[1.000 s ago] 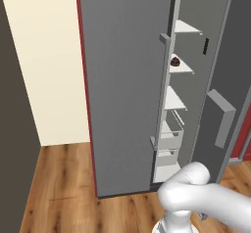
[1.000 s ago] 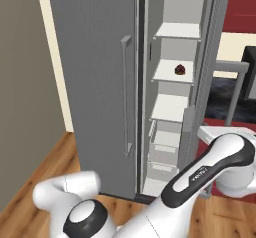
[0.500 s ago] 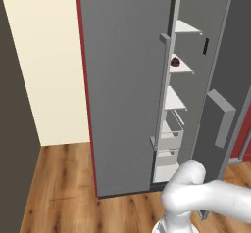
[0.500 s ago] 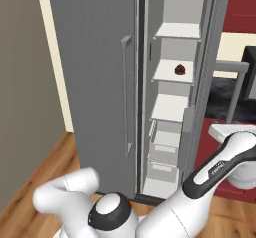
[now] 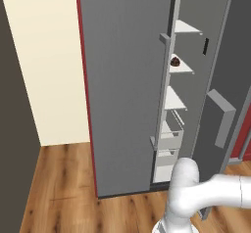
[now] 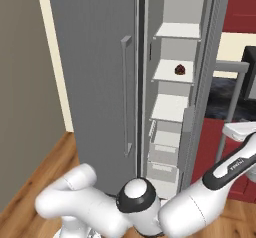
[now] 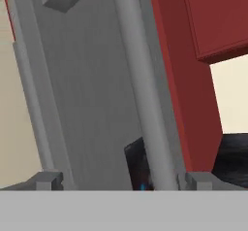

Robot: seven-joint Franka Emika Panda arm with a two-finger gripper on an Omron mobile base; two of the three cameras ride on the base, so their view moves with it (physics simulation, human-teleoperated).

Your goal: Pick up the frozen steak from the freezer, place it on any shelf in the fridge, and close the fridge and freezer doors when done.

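Here, the wide fridge door (image 6: 95, 67) stands shut well to the left of the pincer, its vertical bar handle (image 6: 127, 94) running down the grey face. Next to it, still left of the pincer, the narrow freezer (image 6: 172, 87) stands open, showing short white-edged shelves above and drawers (image 6: 165, 149) below. A dark red roundish lump (image 6: 180, 70) sits on the second shelf from the top (image 6: 167, 74), up and to the left of the pincer's level; whether anything lies in the drawers cannot be told. The freezer door (image 5: 220, 80) is swung out wide, its inner bin (image 5: 220, 117) facing the compartment, and the white arm (image 6: 220, 177) reaches round to the far side of it. Seen from the hand, the pincer (image 7: 123, 180) is released, its two small fingertips (image 7: 48, 179) spread wide apart, and it faces the outer side of that door from close by. The door's grey bar handle (image 7: 140, 89) rises straight ahead between the tips; contact cannot be told. The dark dispenser recess (image 7: 137, 167) lies just left of the bar's lower end, and a red cabinet (image 7: 189, 55) stands beyond, to the pincer's right.
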